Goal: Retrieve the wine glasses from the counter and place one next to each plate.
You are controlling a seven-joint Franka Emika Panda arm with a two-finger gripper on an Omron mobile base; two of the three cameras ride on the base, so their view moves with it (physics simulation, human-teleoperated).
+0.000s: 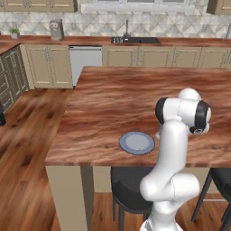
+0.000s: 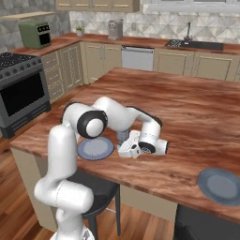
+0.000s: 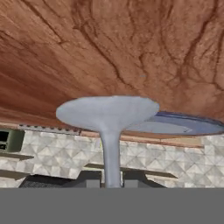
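My gripper [image 2: 125,142] hangs low over the wooden island, shut on the thin stem of a grey-blue wine glass [image 2: 123,136]. The glass stands just right of the near plate [image 2: 95,148], close beside its rim. In the hand view, which is rolled over, the wine glass [image 3: 108,113] shows its flat disc foot against the island top, with the gripper [image 3: 111,181] closed around the stem and the plate [image 3: 183,124] right behind it. I cannot tell whether the foot touches the wood. A second plate [image 2: 219,185] lies at the island's near right. The counter [image 1: 180,41] runs along the back wall.
The near plate [image 1: 136,142] lies by the island's front edge [image 1: 90,160], with dark stools [image 1: 128,191] under it. A sink [image 1: 135,39] and a white dishwasher [image 1: 85,58] are set in the counter. A stove [image 2: 21,89] stands at the left.
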